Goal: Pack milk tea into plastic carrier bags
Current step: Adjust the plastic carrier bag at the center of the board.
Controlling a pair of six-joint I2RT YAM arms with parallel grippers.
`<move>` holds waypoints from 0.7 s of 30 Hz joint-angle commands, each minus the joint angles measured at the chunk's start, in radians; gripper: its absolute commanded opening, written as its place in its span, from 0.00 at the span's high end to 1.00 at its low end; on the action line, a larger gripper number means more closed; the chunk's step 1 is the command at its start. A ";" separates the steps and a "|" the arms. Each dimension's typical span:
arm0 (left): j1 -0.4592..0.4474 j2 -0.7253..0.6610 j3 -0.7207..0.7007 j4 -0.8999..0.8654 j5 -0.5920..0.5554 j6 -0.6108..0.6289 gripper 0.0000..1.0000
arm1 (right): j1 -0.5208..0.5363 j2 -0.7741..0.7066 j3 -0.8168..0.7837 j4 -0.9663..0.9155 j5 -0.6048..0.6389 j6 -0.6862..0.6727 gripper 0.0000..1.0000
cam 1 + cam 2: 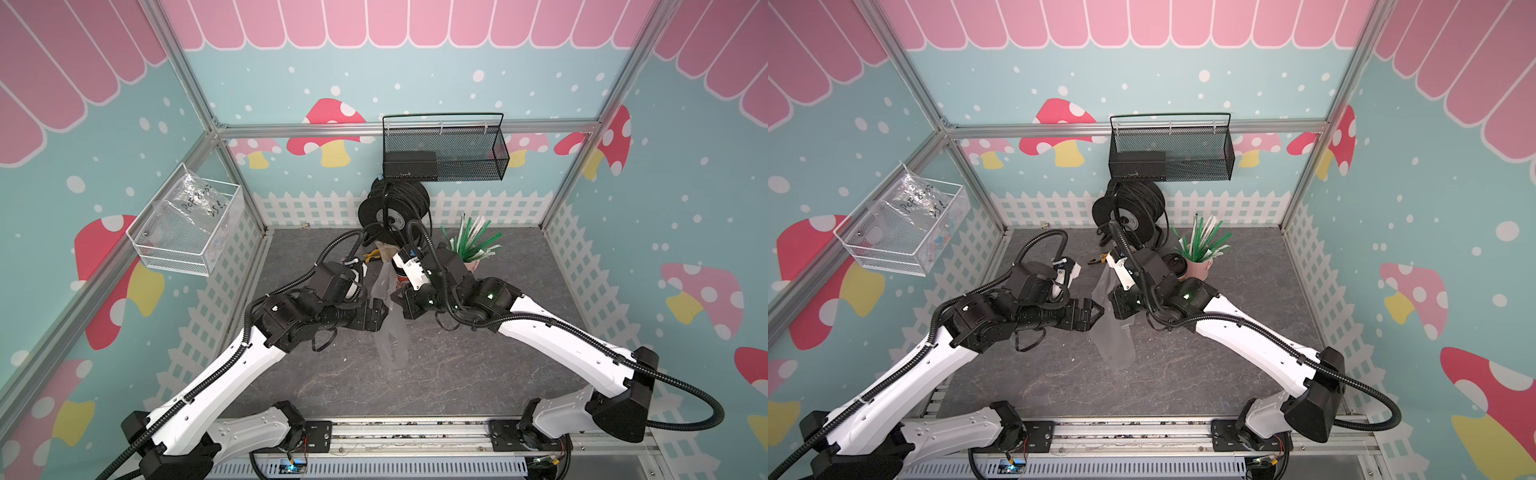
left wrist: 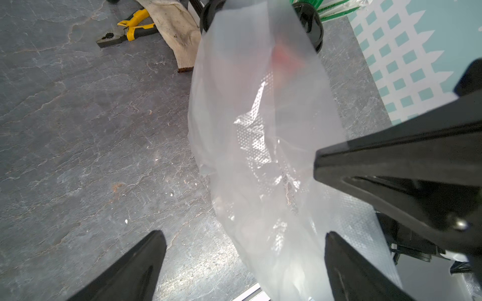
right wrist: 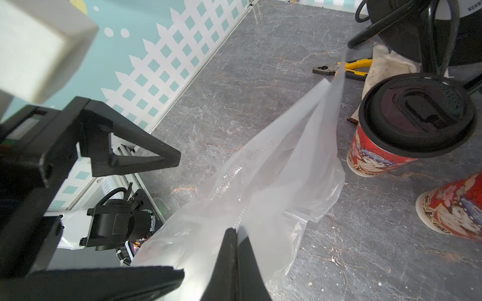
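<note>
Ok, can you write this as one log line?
right gripper: shut on bag | left gripper: open | cups: outside bag

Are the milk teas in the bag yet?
Not yet. Done: the right end effector is shut on the plastic bag, holding one edge up. In hand: the left end effector is open beside the bag, probably about to spread its mouth. Left: both milk tea cups stand on the table outside the bag.
</note>
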State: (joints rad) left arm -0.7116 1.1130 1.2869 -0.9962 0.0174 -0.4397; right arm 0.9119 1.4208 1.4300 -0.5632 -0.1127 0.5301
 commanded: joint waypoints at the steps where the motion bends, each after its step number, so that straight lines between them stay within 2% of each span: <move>1: -0.016 0.013 -0.002 -0.040 -0.043 0.049 0.03 | 0.007 0.014 0.031 -0.016 0.000 -0.006 1.00; 4: -0.039 0.010 0.012 -0.039 -0.065 0.057 0.02 | 0.004 0.020 0.038 -0.023 0.001 -0.005 1.00; 8: -0.085 0.058 0.035 -0.074 -0.161 0.074 0.03 | 0.003 0.031 0.049 -0.030 -0.002 -0.001 1.00; 12: -0.094 0.087 0.034 -0.093 -0.238 0.059 0.11 | -0.002 0.043 0.059 -0.048 -0.003 0.007 1.00; 21: -0.083 0.010 0.034 -0.051 -0.297 0.010 0.48 | -0.012 0.030 0.029 -0.058 0.001 0.016 1.00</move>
State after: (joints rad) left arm -0.8005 1.1660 1.3041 -1.0630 -0.2382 -0.4145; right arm 0.9047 1.4551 1.4616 -0.6064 -0.1131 0.5358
